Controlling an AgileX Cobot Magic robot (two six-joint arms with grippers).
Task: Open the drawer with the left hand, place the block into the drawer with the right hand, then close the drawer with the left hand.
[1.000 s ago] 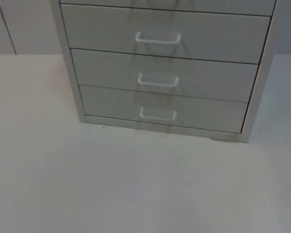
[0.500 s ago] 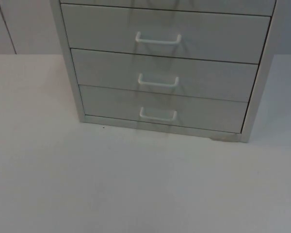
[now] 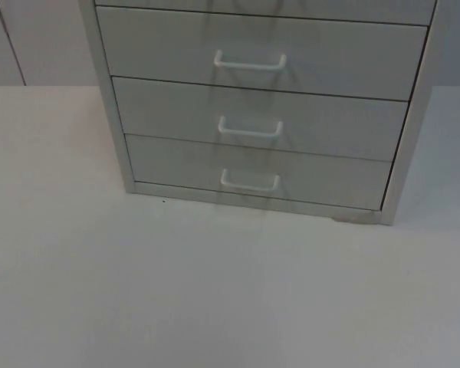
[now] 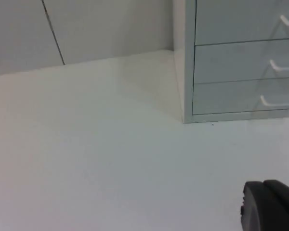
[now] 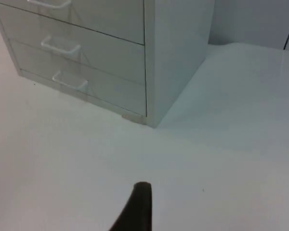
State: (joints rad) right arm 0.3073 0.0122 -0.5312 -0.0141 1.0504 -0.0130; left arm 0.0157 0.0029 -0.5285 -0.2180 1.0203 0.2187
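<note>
1. Left gripper [image 4: 267, 204]: one; above the bare tabletop [image 3: 215, 291], well short of the cabinet's left front corner. Jaws: shut.
2. Right gripper [image 5: 137, 207]: one; above the tabletop off the cabinet's right front corner. Jaws: cannot tell.
3. Cabinet [image 3: 261, 115]: one, on the tabletop against the wall [image 4: 86, 29]. Three drawer fronts in full, all closed; a fourth cut off above.
4. Handles [image 3: 250, 182]: three, white, one per drawer.
5. Block: none on view; whereabouts unknown.
6. Risks: with three like handles stacked closely, the left gripper may catch the wrong one; a hard pull could drag the cabinet forward; no block to place.
</note>
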